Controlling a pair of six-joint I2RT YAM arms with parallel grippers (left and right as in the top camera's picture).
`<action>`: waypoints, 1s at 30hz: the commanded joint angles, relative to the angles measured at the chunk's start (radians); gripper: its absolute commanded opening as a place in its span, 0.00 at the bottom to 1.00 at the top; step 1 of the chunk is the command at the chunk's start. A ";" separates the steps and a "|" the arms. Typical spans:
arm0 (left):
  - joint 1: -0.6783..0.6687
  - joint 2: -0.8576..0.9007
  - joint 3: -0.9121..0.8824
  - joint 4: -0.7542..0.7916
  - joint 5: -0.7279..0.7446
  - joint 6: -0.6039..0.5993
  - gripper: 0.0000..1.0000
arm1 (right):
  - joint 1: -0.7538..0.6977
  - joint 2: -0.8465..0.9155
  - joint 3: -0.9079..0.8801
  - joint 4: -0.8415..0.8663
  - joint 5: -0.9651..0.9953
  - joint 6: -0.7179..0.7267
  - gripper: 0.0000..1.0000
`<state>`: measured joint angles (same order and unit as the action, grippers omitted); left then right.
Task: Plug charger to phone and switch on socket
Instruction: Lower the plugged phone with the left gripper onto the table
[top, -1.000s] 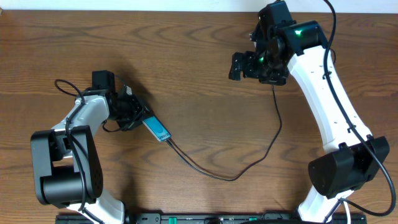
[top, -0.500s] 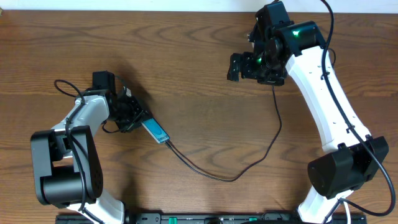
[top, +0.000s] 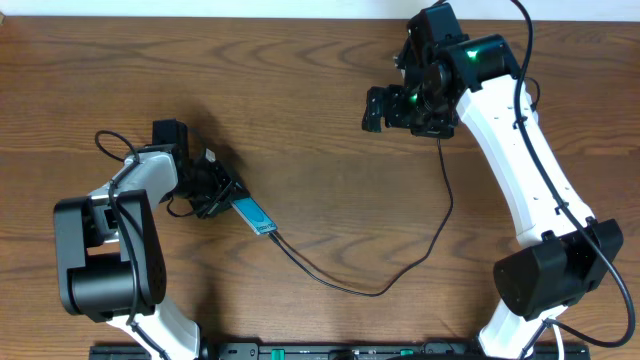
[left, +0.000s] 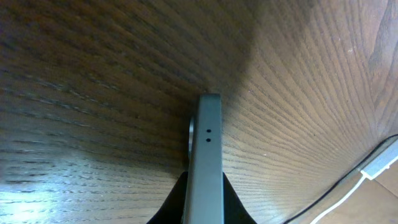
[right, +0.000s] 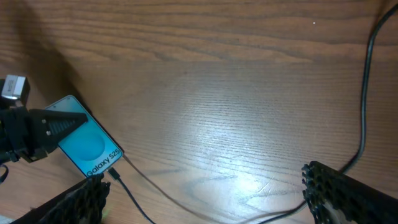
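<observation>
Obs: left gripper clenched on the phone, which is tilted with its screen toward the right, at the left part of the bench. The charger tip sits at the phone's lower end, seated or only touching I cannot tell; right gripper hangs released and empty near the far edge, socket not in view. Risk: any left-arm pull tightens the cable and drags the tip out, or the thin phone twists between the 2 fingers
</observation>
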<state>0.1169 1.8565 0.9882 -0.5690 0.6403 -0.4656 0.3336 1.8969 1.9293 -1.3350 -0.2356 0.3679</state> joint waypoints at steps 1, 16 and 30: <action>0.001 0.041 -0.005 0.002 -0.004 0.024 0.07 | 0.009 -0.028 0.006 -0.001 -0.006 0.013 0.99; 0.001 0.041 -0.005 -0.012 -0.005 0.024 0.22 | 0.009 -0.028 0.006 0.000 -0.006 0.013 0.99; 0.001 0.041 -0.005 -0.054 -0.005 0.028 0.28 | 0.009 -0.028 0.006 0.003 -0.006 0.013 0.99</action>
<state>0.1169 1.8687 0.9882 -0.6048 0.6865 -0.4473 0.3336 1.8969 1.9293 -1.3346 -0.2359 0.3679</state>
